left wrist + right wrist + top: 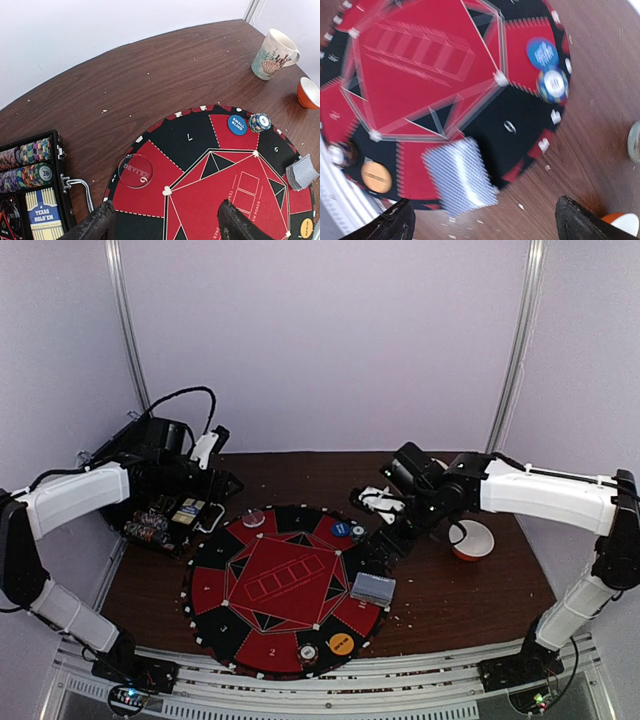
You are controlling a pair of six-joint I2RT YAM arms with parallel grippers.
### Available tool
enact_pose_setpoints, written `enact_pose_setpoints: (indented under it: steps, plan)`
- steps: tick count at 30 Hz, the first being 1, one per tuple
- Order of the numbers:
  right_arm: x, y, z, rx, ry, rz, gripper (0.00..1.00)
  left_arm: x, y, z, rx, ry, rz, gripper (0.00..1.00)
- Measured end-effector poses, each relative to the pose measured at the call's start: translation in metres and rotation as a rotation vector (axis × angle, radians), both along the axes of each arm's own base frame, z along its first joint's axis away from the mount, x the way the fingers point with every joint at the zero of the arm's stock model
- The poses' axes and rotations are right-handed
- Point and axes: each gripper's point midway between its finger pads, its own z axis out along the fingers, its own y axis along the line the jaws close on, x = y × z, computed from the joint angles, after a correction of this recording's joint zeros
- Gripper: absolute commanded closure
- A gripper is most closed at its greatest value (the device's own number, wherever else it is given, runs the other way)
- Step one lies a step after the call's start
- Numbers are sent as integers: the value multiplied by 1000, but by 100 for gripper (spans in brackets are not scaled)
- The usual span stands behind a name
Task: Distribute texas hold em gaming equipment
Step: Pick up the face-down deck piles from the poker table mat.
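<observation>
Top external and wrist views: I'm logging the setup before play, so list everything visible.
Round poker mat: one, red and black, table centre.
Playing-card stack: one, grey-blue backs, mat's right edge.
Round small-blind button: one, blue, mat's far right.
Poker chip stacks: two, multicoloured, beside blue and orange buttons.
Clear dealer button: one, transparent, mat's far left.
Round orange button: one, mat's near edge.
Open chip case: one, black, left of mat.
Patterned ceramic mug: one, white, table's far right.
Bowl: one, white and orange, right of mat.
Wooden table: one, dark brown.
Left end effector: open, empty.
Right end effector: open, empty.
</observation>
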Motion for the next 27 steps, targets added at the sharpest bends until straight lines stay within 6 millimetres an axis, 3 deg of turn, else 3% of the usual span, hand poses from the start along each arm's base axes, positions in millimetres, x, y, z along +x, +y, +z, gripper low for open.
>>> enact_pose_setpoints:
  steps: [3, 5, 7, 15, 27]
  plan:
    - [4, -30, -46, -77, 64, 0, 0, 6, -5, -3, 2, 0, -14, 26]
    - [-6, -38, -72, -120, 110, 41, 0, 10, -9, -6, 5, 4, -25, 26]
    - [-12, -40, -85, -135, 131, 77, 0, 13, -12, -11, 8, 12, -36, 25]
    - [-19, -30, -95, -90, 125, 183, 0, 20, -21, -28, 16, 47, -75, 20]
    - [-25, -23, -112, -93, 184, 231, 0, 18, -27, -38, 18, 66, -118, 20]
